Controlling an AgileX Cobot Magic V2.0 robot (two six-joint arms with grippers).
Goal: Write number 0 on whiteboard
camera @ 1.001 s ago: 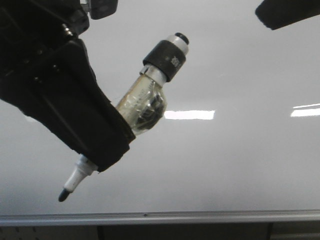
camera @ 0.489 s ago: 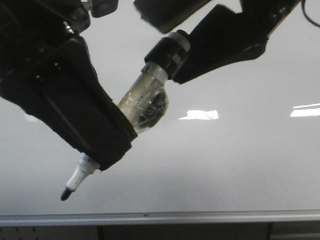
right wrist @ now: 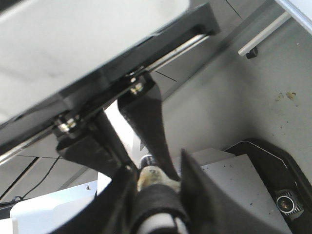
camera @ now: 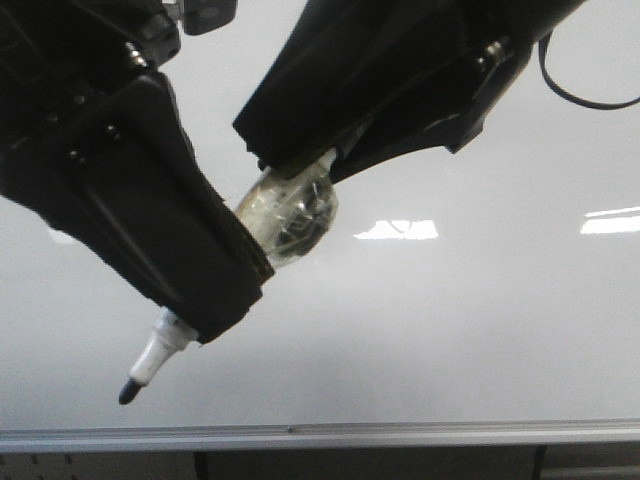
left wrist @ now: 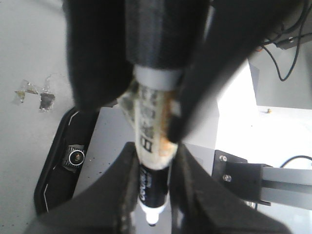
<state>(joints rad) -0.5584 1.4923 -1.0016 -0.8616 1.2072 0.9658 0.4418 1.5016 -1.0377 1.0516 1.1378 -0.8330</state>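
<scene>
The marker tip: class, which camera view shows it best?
The front view: the marker tip pokes out below the left gripper, bare against the whiteboard. The left wrist view shows the tip small and blurred; the right wrist view hides it.

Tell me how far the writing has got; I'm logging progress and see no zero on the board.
Done: the left claw holds the marker, tip bare and pointing down-left. In hand: the right claw covers the marker's rear end; whether it grips is unclear. Left: the visible whiteboard shows only reflections, no stroke, so the whole 0 is still to draw.
</scene>
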